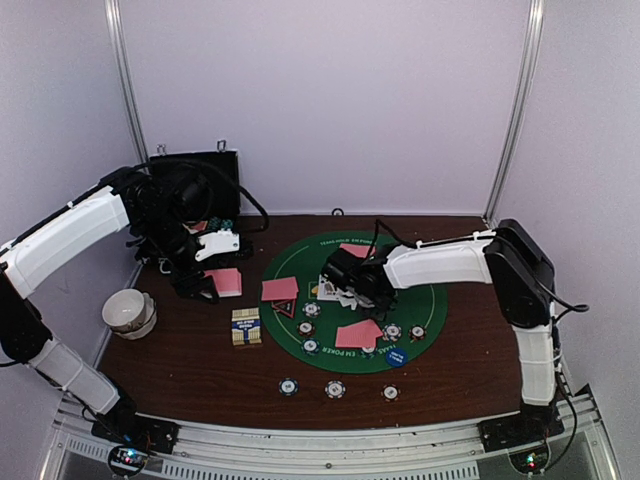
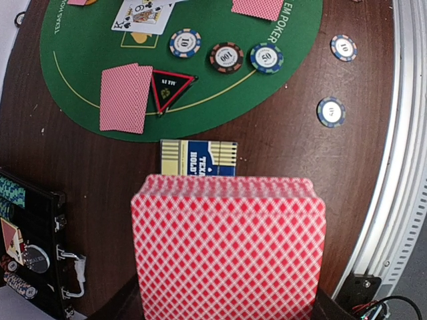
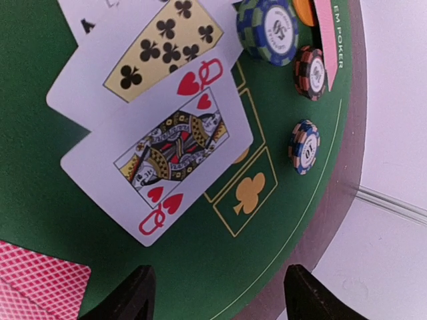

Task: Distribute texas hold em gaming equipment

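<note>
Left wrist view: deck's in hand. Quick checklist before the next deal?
1. Deck gripped square in left gripper: ok.
2. Right gripper open, nothing between its fingers: ok.
3. Card box lies flat between deck and green mat; clearance over it: cannot tell.
4. Arms apart in the top view: ok.
5. Queen of hearts face up, overlapping other cards; snag risk on pickup: cannot tell.

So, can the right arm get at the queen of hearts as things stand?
Probably yes. The right gripper is open and empty close by the queen of hearts, which lies face up on the green mat, overlapping the clubs card, with nothing in between.
</note>
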